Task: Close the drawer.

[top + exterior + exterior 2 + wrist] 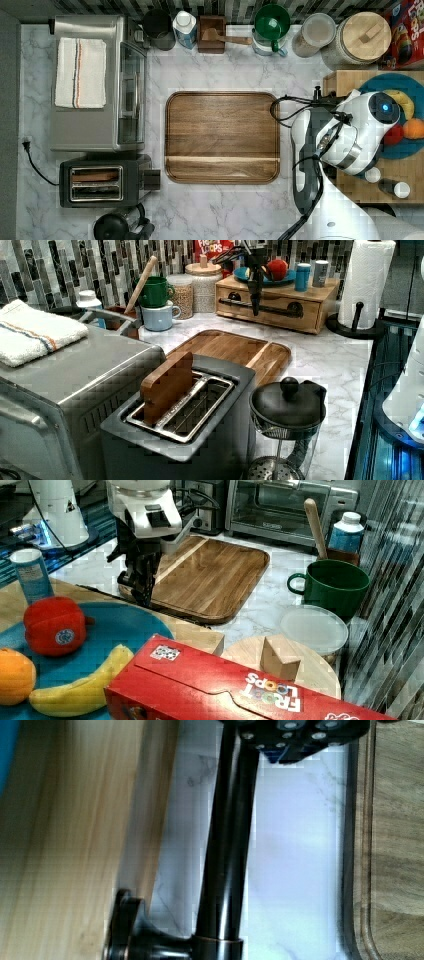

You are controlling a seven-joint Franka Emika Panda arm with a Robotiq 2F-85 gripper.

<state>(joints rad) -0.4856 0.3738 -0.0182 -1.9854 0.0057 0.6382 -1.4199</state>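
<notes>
White marble counter [330, 360] carries the light-wood drawer [270, 307], its long black bar handle [262, 307] lying level (facing the brown cutting board [235, 347]); whether the gripper [256, 307] is clamped, I cannot tell.

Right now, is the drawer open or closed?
Closed, or almost: in the left view the drawer front sits flush with its wooden box, the gripper at its black handle.

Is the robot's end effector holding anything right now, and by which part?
The end effector sits at the light-wood drawer's long black bar handle; a grip cannot be told.
</notes>
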